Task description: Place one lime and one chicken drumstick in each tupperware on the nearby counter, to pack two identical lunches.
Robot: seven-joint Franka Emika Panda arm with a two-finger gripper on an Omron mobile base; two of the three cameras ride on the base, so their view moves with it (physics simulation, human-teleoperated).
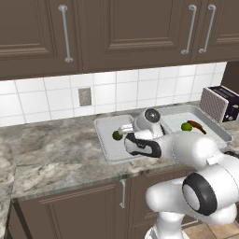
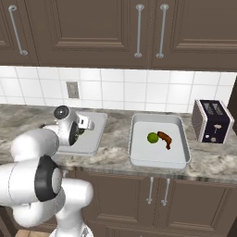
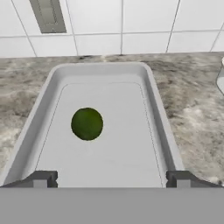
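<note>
The gripper (image 3: 111, 178) was seen spread wide and empty above the near end of the left tupperware (image 3: 41, 107) on the bench (image 1: 51, 154). One lime (image 3: 87, 124) was noted lying loose inside that container. In the right tupperware (image 2: 180, 159), a second lime (image 2: 152, 137) and a chicken drumstick (image 2: 165, 139) were recorded just beside each other. A toaster (image 2: 212, 121) was noted farther right, near the tiled wall (image 2: 115, 88).
</note>
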